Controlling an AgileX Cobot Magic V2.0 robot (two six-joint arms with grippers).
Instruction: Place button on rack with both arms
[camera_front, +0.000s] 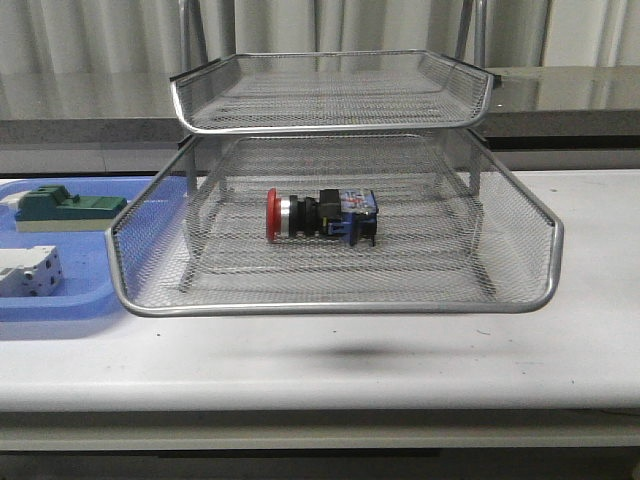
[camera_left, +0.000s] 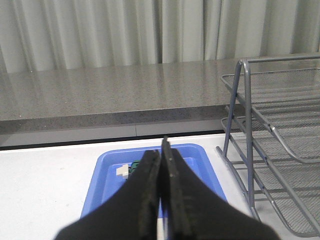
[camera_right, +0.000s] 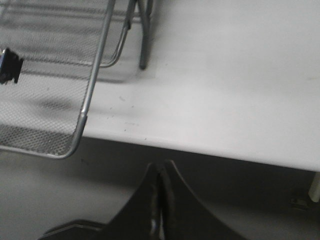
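From my front camera I see the button (camera_front: 320, 215) lying on its side in the pulled-out middle tier of the rack (camera_front: 340, 300), roughly at the tier's centre, red head toward the left edge of the table and blue rear block toward the right. That tier juts out over the table's front edge, and the tier above it sits further back. A blue tray (camera_front: 60, 300) lies by the left edge of the table, just beside the rack, holding a green block (camera_front: 65, 207) and a white terminal block (camera_front: 28, 272). Neither arm shows in the front view. My left gripper (camera_left: 161, 165) points level from in front of the table, higher than the blue tray ahead of it, its fingers pressed together with nothing between them. My right gripper (camera_right: 160, 180) is off the table's front edge near the rack's right corner, its fingers likewise closed on nothing.
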